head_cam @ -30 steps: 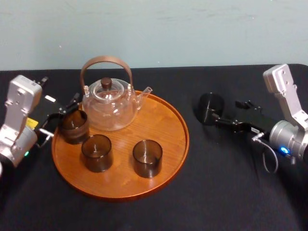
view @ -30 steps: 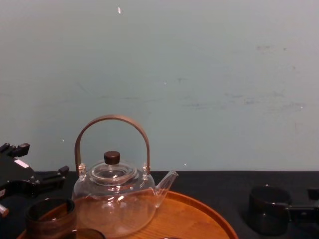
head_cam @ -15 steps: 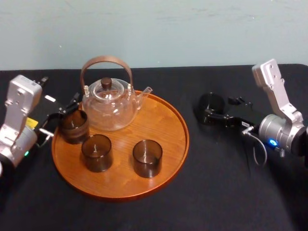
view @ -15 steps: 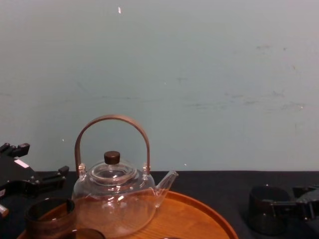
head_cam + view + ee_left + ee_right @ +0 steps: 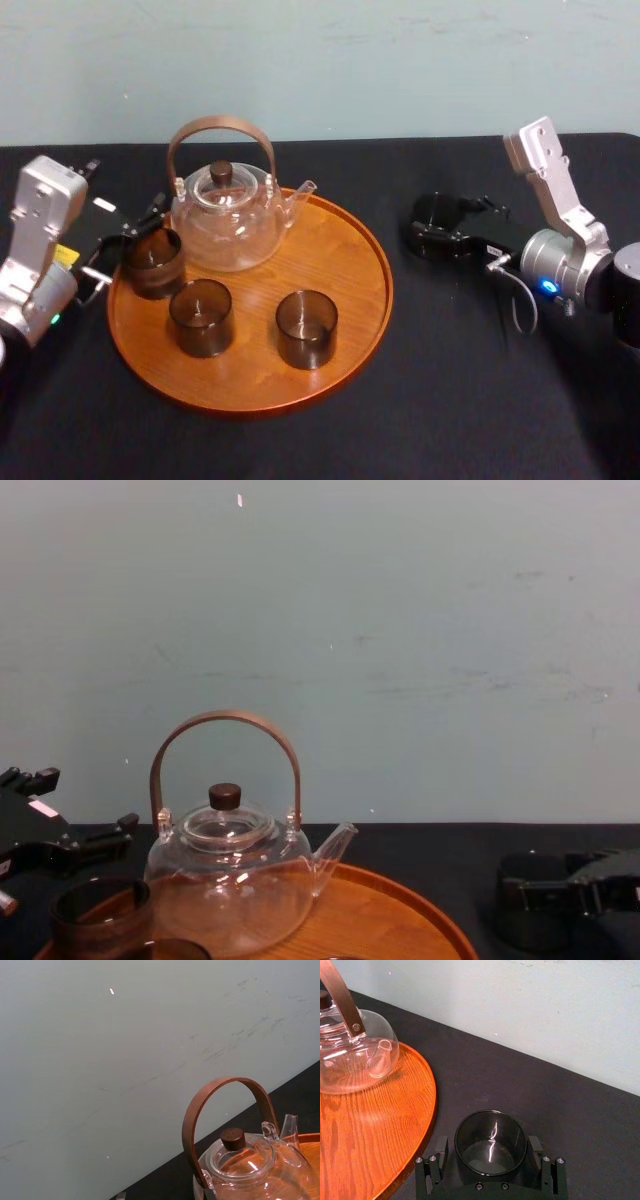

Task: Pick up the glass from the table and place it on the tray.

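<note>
Wooden tray (image 5: 340, 250): 3 glasses (image 5: 201, 317), 1 teapot (image 5: 222, 215) | table (image 5: 400, 400): 1 glass (image 5: 436, 212), right claw (image 5: 488, 1147) spread around it | left claw (image 5: 128, 240): grip unclear

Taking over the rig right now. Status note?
Right gripper: open, fingers flanking the dark glass on the black table, right of the tray.
Left gripper: open, parked at the tray's left edge.
Tray holds the glass teapot and three other glasses.
Done: approach. Left: close, lift, set the glass on the tray's bare right side.
</note>
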`<state>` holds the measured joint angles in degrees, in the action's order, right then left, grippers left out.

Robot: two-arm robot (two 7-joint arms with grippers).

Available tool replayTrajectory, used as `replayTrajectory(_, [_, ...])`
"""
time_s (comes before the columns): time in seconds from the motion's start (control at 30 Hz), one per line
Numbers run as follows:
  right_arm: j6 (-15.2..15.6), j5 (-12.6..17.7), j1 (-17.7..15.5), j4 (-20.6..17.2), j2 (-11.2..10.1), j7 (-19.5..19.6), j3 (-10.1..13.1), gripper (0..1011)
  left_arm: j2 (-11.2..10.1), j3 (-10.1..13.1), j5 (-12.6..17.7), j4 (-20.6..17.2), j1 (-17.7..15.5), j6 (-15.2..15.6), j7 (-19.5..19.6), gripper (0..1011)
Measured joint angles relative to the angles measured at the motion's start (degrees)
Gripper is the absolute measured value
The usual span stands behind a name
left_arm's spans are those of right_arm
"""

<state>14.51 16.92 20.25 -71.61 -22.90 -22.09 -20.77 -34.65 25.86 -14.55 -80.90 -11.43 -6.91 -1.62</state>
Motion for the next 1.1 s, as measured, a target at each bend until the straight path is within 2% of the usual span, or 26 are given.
replayTrajectory(0.23, [-0.27, -1.15, 1.06, 1.05, 0.6, -0.32, -0.63, 1002, 0.0, 0.0, 0.0, 0.0, 0.0, 0.0, 0.0, 1001])
replayTrajectory(0.6, [-0.27, -1.08, 0.98, 1.05, 0.57, -0.32, -0.51, 1002, 0.0, 0.0, 0.0, 0.0, 0.0, 0.0, 0.0, 1001])
replayTrajectory(0.8, [-0.29, -0.95, 0.95, 1.03, 0.54, -0.29, -0.47, 895, 0.0, 0.0, 0.0, 0.0, 0.01, 0.0, 0.0, 1001])
replayTrajectory(1.1, [-0.3, -0.88, 0.91, 1.0, 0.54, -0.29, -0.42, 890, 0.0, 0.0, 0.0, 0.0, 0.0, 0.0, 0.0, 1001])
